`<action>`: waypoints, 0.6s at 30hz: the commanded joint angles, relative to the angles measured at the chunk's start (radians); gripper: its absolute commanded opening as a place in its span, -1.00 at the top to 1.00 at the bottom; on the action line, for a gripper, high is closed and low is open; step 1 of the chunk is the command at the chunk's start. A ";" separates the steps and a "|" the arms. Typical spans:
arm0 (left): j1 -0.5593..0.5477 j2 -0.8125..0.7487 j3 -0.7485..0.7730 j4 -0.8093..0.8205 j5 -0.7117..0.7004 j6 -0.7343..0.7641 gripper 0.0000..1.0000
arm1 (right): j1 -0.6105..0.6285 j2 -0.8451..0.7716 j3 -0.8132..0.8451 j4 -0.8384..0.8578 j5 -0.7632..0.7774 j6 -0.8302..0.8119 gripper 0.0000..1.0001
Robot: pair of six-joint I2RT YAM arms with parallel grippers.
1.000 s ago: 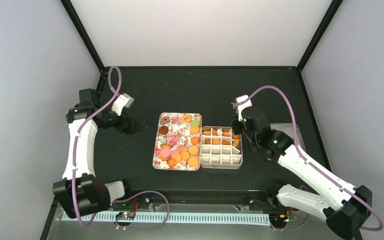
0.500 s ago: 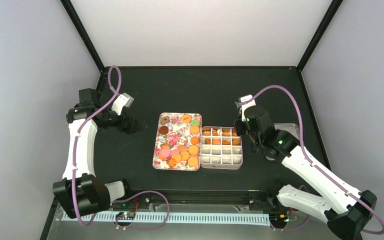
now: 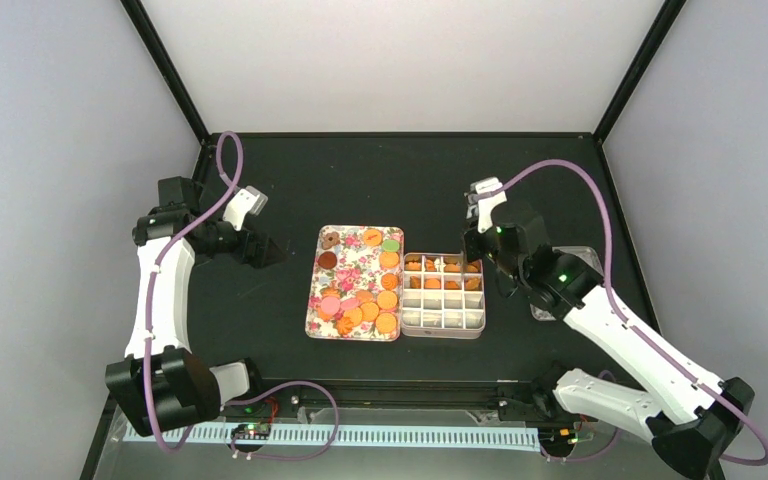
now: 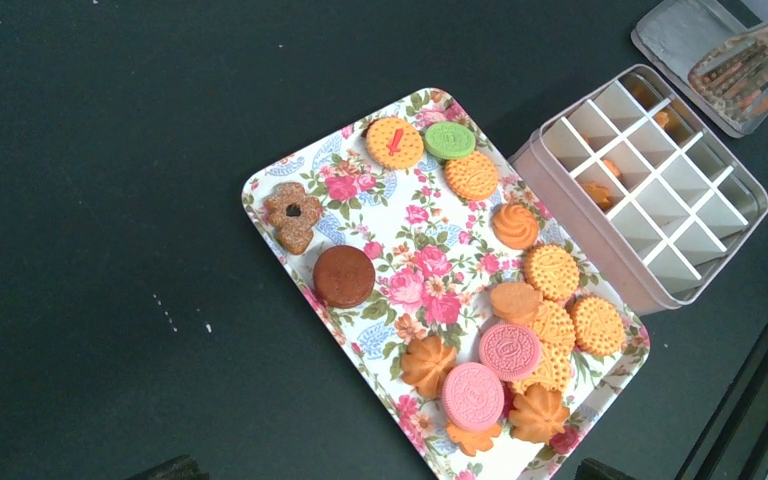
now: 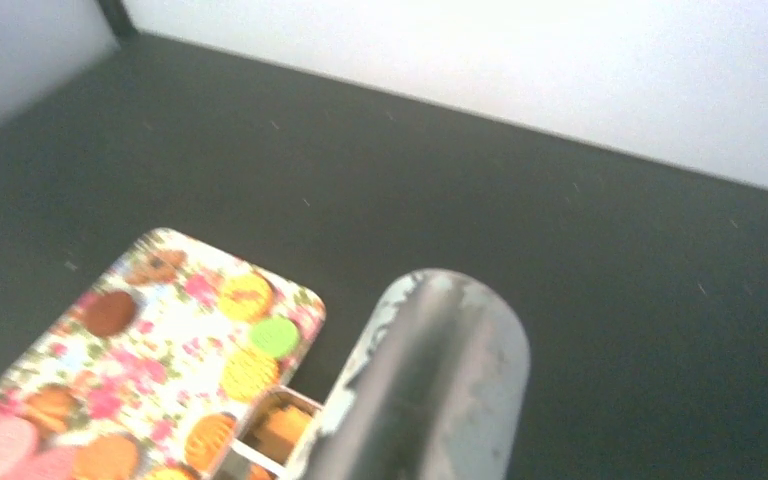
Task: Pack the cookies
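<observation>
Several small round cookies (image 3: 360, 305), mostly orange with two pink, one green and some brown, lie on the flower-patterned tray (image 3: 345, 262). They also show in the left wrist view (image 4: 510, 350) and the right wrist view (image 5: 247, 297). A divided box (image 3: 443, 305) stands right of the tray, with orange cookies (image 3: 430, 266) in its far rows. My right gripper (image 3: 478, 248) holds the metal tongs (image 5: 430, 380) over the box's far end; its fingers are hidden. My left gripper (image 3: 265, 252) is open and empty, left of the tray.
The box's grey lid (image 3: 560, 285) lies right of the box, partly under my right arm. In the left wrist view the raised tongs show in front of the lid (image 4: 680, 30). The black table ends at the walls on the left, right and far sides.
My right gripper has risen a little with the tongs and turned slightly. The left arm has not moved.
</observation>
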 commanded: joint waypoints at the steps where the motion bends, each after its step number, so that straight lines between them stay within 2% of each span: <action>1: 0.003 0.021 0.034 -0.010 -0.008 0.008 -0.98 | 0.021 0.017 0.080 0.128 -0.153 -0.036 0.93; 11: 0.005 0.018 0.040 -0.021 -0.037 0.000 -0.98 | 0.269 0.312 0.157 0.347 -0.224 -0.059 0.87; 18: 0.004 0.012 0.038 -0.028 -0.040 0.008 -0.98 | 0.296 0.473 0.170 0.481 -0.322 -0.019 0.70</action>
